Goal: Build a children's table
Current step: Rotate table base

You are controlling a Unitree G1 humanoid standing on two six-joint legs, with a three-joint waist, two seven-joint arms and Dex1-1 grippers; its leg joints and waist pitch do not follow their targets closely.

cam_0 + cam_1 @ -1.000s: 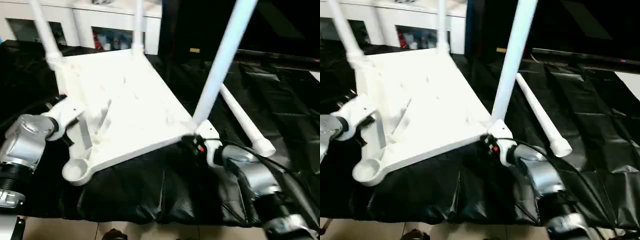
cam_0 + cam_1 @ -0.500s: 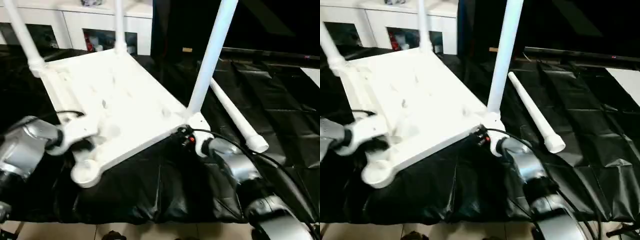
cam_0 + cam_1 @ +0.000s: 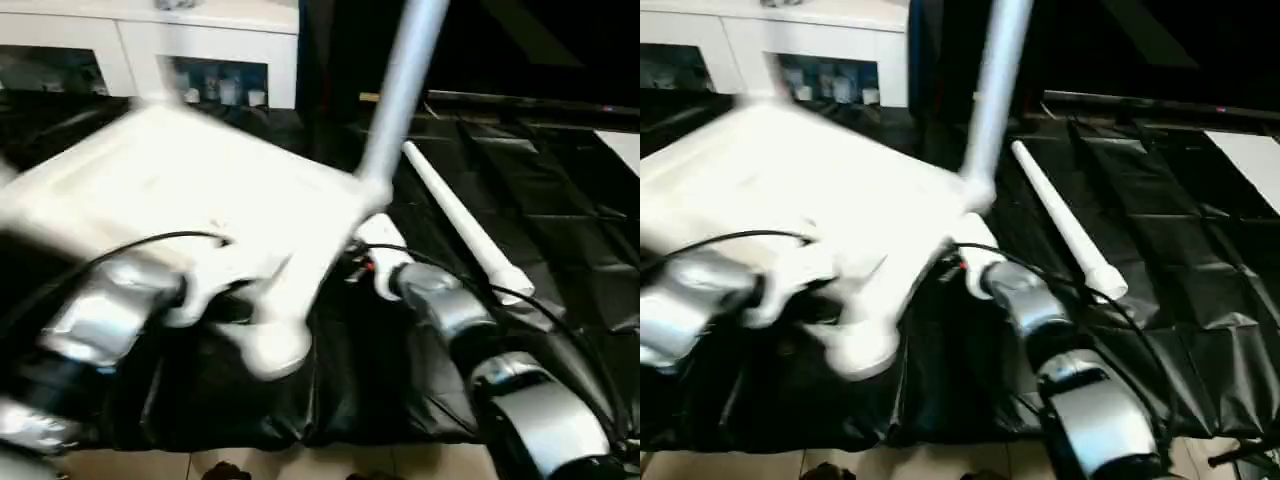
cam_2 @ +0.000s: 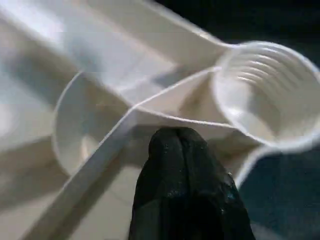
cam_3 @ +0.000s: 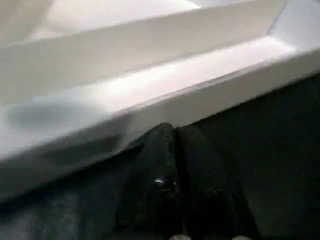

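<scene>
- Tabletop (image 3: 190,200) lies upside down on black sheeting (image 3: 560,220), heavily smeared in both head views, so its ribs and far corners cannot be made out there.
- Left wrist view gives what the head views lack: an empty ribbed corner socket (image 4: 265,95) of the tabletop, with thin ribs running from it.
- Left gripper (image 4: 182,150) has its black fingers pressed together with no gap, the tips against a rib beside that socket; nothing sits between them.
- Right gripper (image 5: 175,145) is likewise closed tight and empty, its tips at the tabletop's edge where it meets the sheeting.
- One fitted leg (image 3: 400,90) rises from the tabletop's rightmost corner, cut off at the top edge.
- A loose leg (image 3: 465,230) lies on the sheeting just right of the tabletop.
- White cabinet (image 3: 200,60) stands behind the tabletop; its contents are unreadable, and no writing can be read.
</scene>
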